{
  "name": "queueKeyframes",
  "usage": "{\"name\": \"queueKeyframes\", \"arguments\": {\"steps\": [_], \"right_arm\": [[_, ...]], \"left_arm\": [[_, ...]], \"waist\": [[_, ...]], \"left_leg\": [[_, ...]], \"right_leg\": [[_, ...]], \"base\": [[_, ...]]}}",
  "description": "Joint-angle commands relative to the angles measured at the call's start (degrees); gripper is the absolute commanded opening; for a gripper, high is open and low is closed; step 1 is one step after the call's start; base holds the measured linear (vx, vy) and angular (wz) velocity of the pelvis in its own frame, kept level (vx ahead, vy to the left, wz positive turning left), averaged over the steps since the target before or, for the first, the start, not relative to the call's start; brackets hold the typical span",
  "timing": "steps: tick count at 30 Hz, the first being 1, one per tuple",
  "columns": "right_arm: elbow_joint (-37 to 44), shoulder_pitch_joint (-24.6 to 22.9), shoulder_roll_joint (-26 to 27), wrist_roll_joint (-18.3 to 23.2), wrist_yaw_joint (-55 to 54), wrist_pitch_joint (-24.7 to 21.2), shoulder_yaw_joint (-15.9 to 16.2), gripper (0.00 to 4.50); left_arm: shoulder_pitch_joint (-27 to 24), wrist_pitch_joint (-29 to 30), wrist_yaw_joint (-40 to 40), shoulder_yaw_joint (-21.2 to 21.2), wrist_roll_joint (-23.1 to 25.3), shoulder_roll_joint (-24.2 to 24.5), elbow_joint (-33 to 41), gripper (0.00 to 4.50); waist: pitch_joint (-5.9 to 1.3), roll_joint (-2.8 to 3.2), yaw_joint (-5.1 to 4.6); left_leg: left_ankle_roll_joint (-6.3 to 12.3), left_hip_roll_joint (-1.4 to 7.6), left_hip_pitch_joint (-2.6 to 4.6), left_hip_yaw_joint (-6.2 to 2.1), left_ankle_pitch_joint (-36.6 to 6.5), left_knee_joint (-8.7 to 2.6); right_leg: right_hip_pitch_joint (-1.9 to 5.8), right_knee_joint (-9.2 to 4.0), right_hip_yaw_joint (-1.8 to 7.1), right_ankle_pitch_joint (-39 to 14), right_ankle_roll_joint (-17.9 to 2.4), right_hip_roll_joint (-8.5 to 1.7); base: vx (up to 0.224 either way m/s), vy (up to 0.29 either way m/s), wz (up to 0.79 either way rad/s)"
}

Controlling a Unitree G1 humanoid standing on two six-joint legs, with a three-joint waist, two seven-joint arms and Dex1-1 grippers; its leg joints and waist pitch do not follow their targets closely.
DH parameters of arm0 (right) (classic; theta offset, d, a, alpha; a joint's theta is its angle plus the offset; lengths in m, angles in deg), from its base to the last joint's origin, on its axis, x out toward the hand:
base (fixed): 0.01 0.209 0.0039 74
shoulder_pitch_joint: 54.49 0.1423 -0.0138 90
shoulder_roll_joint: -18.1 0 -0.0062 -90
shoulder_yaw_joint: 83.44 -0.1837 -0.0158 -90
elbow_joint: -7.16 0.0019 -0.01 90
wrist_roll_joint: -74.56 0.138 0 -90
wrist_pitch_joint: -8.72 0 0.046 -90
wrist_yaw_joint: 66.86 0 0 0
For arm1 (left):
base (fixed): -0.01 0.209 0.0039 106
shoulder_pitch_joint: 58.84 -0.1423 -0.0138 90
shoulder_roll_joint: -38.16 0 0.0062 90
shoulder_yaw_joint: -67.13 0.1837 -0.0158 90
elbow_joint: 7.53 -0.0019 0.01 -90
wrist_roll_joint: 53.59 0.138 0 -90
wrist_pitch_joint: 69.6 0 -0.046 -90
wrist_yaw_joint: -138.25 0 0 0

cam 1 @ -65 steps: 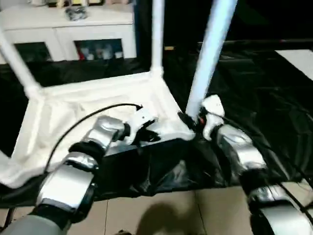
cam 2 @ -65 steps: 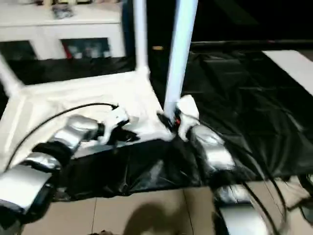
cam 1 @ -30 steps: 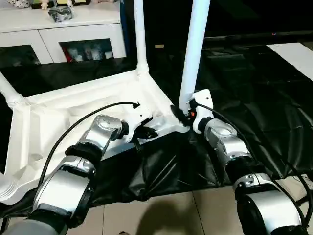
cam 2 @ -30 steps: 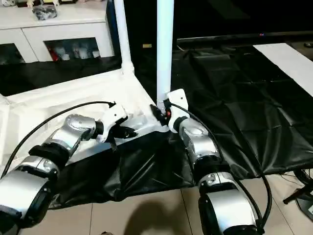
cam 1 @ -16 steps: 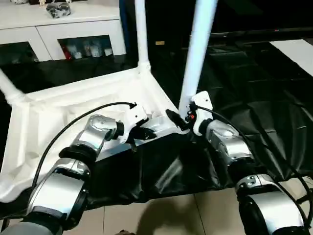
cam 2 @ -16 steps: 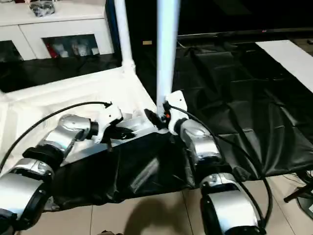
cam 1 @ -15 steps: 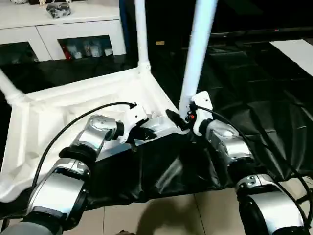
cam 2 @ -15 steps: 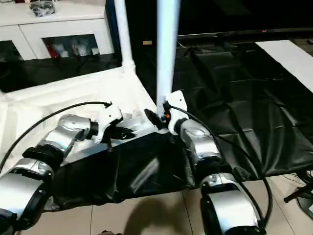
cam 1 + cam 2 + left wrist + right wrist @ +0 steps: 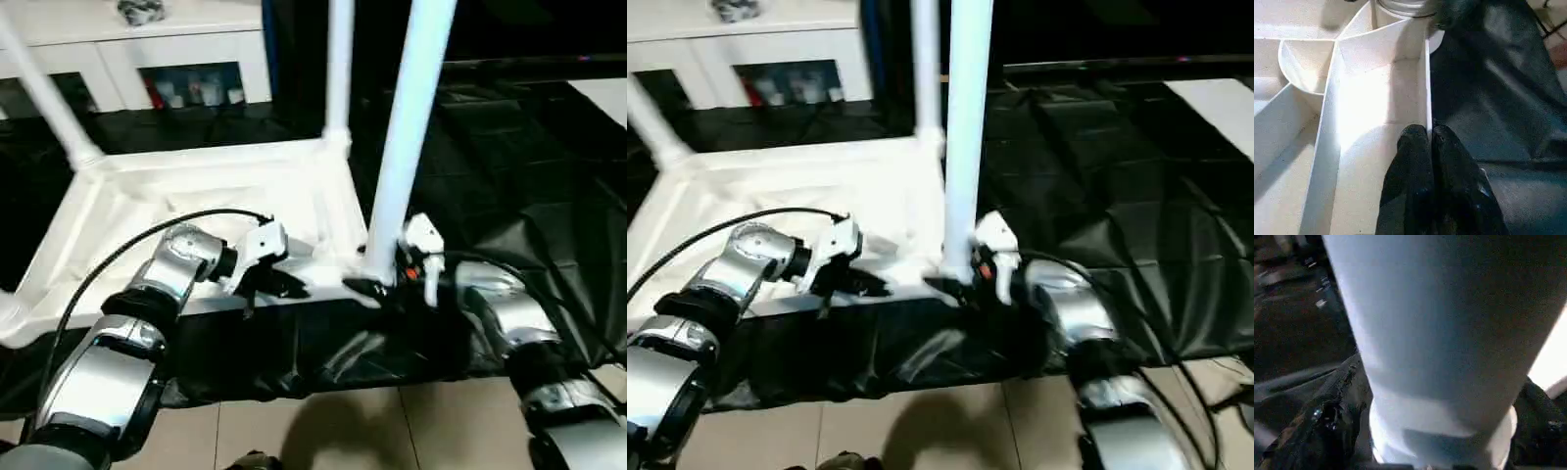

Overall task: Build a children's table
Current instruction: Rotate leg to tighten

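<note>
The white plastic rectangular tabletop (image 9: 206,211) lay upside down on a black plastic sheet (image 9: 519,147) over a table, ribbed underside up. Four white tubular legs stood in its corner sockets: a far-left leg (image 9: 44,88), a far-right leg (image 9: 339,69), a near-left leg and the near-right leg (image 9: 407,137), its long axis almost upright. The right gripper (image 9: 377,284) sat at that leg's foot, jaws spread on either side of the tube, so the leg rose straight from between them; whether they pressed it could not be told. The left gripper (image 9: 1430,147) was clenched on the tabletop's thin near rim, just beside that corner. Open black sheet lay to the right; a white cabinet with glass doors (image 9: 147,59) stood beyond
</note>
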Motion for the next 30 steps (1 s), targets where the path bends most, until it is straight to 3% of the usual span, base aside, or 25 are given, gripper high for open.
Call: {"name": "queueKeyframes", "arguments": {"steps": [1,2,8,19,24,25,26,28,29,30], "right_arm": [[2.17,-0.68,0.01,-0.29,2.48,-0.46,2.36,3.70],[2.48,-0.82,-0.25,-0.37,2.73,-0.43,2.51,3.37],[5.41,-2.41,-2.01,-0.39,4.87,-1.79,3.80,2.97],[7.28,-5.43,-1.18,0.66,3.90,-4.02,4.03,2.86],[4.05,-6.25,1.17,1.63,-0.97,-4.18,1.26,2.86],[3.45,-6.47,1.51,1.30,-2.10,-3.38,1.04,2.86],[3.24,-6.87,1.75,0.86,-3.06,-2.76,1.04,2.86],[3.44,-7.11,1.78,0.80,-3.16,-2.81,1.12,2.86],[3.59,-7.33,1.86,0.66,-3.47,-2.70,1.20,2.86],[3.70,-7.61,2.02,0.44,-4.34,-2.48,1.22,2.86]], "left_arm": [[0.96,-1.43,-2.17,0.72,-1.12,-0.96,1.80,0.00],[0.99,-1.56,-2.53,0.82,-1.05,-0.91,1.69,0.00],[1.06,-2.03,-4.13,0.83,-0.91,-0.83,0.90,0.00],[0.89,-1.20,-4.28,0.05,-1.67,-1.28,0.32,0.00],[0.70,-0.42,-3.66,-0.58,-2.25,-1.75,0.39,0.00],[0.63,-0.32,-3.68,-0.61,-2.28,-1.72,0.49,0.00],[0.56,-0.29,-3.61,-0.69,-2.30,-1.67,0.57,0.00],[0.55,-0.24,-3.47,-0.78,-2.31,-1.68,0.56,0.00],[0.51,-0.17,-3.34,-0.84,-2.32,-1.67,0.55,0.00],[0.44,-0.15,-2.93,-0.88,-2.22,-1.69,0.56,0.00]], "waist": [[-3.97,-0.07,-0.28],[-4.01,-0.04,-0.23],[-4.09,-0.14,0.17],[-4.05,-0.19,0.24],[-3.82,-0.04,0.18],[-3.77,0.56,0.24],[-3.70,0.16,0.02],[-3.67,0.19,-0.27],[-3.71,0.91,-0.25],[-3.64,0.50,-0.45]], "left_leg": [[9.62,2.87,2.20,-0.72,-3.44,-3.08],[9.46,2.93,2.26,-0.77,-3.28,-3.07],[9.72,2.86,2.24,-0.74,-2.62,-2.90],[9.38,2.86,2.21,-0.75,-3.09,-2.90],[7.36,3.00,2.27,-0.78,-6.53,-3.36],[6.46,2.98,2.23,-0.84,-7.72,-3.48],[5.67,2.98,2.23,-0.81,-8.76,-3.66],[5.14,2.89,2.22,-0.85,-9.30,-3.79],[4.86,2.87,2.30,-0.93,-9.68,-3.79],[4.60,2.91,2.33,-0.87,-10.42,-3.88]], "right_leg": [[2.21,-2.75,2.16,16.61,-18.30,-3.04],[2.17,-2.71,2.15,16.62,-18.32,-3.04],[2.20,-2.63,2.17,17.46,-18.27,-3.09],[2.16,-2.63,2.24,16.26,-18.43,-3.13],[2.02,-2.96,2.29,11.75,-18.39,-3.16],[2.03,-2.97,2.31,10.56,-18.43,-3.32],[2.07,-3.13,2.34,10.18,-18.21,-3.17],[2.17,-3.13,2.33,10.25,-18.06,-3.05],[2.14,-3.06,2.31,10.18,-18.07,-3.13],[2.14,-3.21,2.34,10.24,-18.06,-3.03]], "base": [[0.000,0.000,0.00],[0.000,0.000,0.00],[0.000,0.000,0.00],[0.000,0.000,0.00],[0.000,0.000,0.00],[0.000,0.000,0.00],[0.000,0.000,0.00],[0.000,0.000,0.00],[0.000,0.000,0.00],[0.000,0.000,0.00]]}}
